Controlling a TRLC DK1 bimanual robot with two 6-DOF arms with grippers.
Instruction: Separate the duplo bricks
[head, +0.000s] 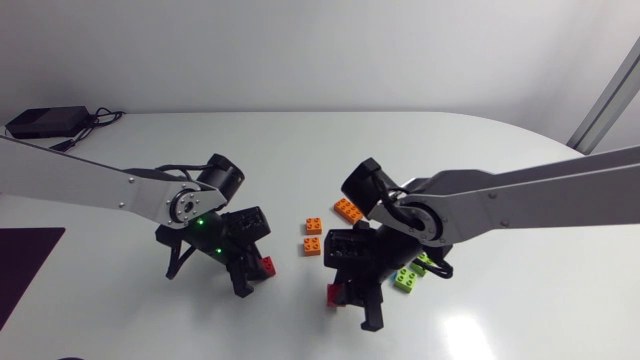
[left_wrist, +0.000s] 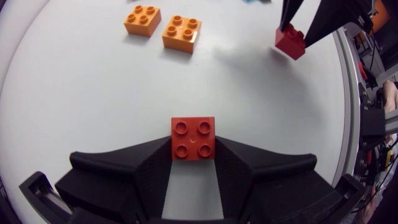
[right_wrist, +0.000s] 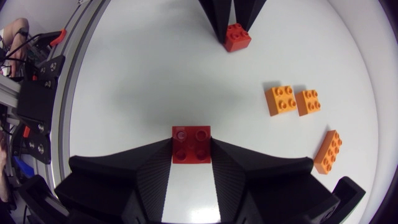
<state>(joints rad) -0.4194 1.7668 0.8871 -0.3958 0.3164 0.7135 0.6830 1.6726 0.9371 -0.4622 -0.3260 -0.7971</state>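
Note:
My left gripper (head: 257, 272) is shut on a red two-by-two brick (head: 268, 266) low over the table; in the left wrist view that red brick (left_wrist: 193, 137) sits clamped between both fingers. My right gripper (head: 350, 296) is shut on a second red brick (head: 334, 293), seen between its fingers as the red brick (right_wrist: 191, 144) in the right wrist view. The two red bricks are apart, each gripper facing the other. Two small orange bricks (head: 314, 226) (head: 312, 246) and a longer orange brick (head: 348, 209) lie between the arms.
Green bricks (head: 410, 277) lie under my right arm's wrist. A black box with cables (head: 45, 122) sits at the far left of the table. A dark mat (head: 25, 260) covers the near left edge.

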